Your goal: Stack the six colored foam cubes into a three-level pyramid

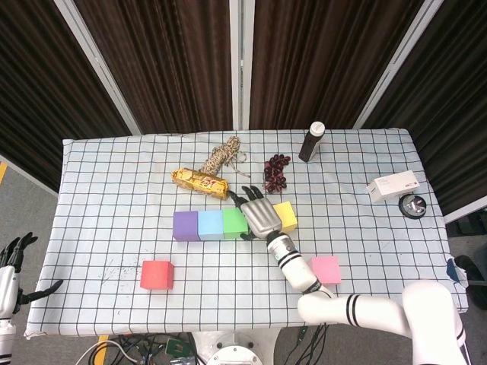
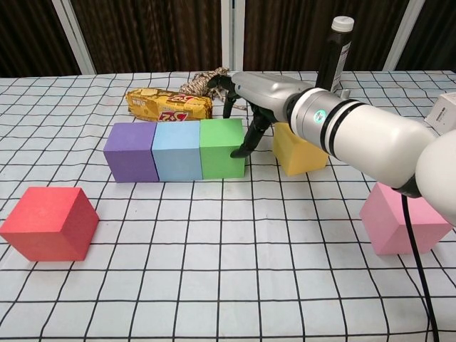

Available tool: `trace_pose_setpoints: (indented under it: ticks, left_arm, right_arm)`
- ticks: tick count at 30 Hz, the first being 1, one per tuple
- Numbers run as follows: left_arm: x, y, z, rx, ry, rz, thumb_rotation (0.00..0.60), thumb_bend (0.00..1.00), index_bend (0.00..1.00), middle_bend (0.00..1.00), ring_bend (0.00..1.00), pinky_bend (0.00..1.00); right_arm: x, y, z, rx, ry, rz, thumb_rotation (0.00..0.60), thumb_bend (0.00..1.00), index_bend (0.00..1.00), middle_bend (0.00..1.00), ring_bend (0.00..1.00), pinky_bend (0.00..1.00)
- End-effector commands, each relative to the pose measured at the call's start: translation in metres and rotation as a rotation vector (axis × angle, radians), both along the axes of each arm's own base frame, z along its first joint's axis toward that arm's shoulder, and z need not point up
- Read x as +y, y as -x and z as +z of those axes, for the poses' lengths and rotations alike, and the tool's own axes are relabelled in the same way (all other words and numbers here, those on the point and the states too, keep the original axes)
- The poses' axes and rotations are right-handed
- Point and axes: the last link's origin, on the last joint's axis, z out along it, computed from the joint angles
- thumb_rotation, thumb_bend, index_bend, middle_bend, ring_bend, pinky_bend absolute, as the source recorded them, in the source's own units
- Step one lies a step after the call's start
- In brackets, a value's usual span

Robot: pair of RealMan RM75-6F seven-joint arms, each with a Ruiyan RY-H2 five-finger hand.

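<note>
Snack packet (image 1: 199,181), twine (image 1: 221,157), grapes (image 1: 276,172), bottle (image 1: 311,141).

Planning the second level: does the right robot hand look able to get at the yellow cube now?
Probably yes. The right robot hand sits open just beside the yellow cube, whose top and near face are bare.

Row: you have the purple foam cube (image 2: 130,151), light blue foam cube (image 2: 176,149) and green foam cube (image 2: 221,147) touching side by side, upright, mid-table.
Yellow: your yellow foam cube (image 2: 303,152) sits at 3 o'clock of the green one, slightly turned, apart from it.
Pink: the pink foam cube (image 2: 405,217) lies at 4 o'clock.
Red: the red foam cube (image 2: 48,222) lies at 8 o'clock, alone.
</note>
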Motion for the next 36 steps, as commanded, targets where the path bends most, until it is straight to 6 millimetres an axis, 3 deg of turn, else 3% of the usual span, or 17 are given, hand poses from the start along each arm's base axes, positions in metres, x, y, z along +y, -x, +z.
trace_pose_setpoints:
  ticks: [1,36]
  left_arm:
    - [0.0002,0.001,0.0,-0.013,0.0,0.004,0.6,0.0,0.04,0.14,0.01,0.0]
    - [0.0036,0.0042,-0.0058,-0.028,0.019,0.01,0.6,0.0,0.04,0.14,0.01,0.0]
  right_arm:
    - [-0.0002,-0.0005,0.0001,-0.003,0.004,-0.001,0.6,0.09,0.0,0.31,0.0,0.0]
    - [0.0017,-0.0002,-0.0024,-0.019,0.007,-0.002,0.6,0.1,0.0,0.36,0.01,0.0]
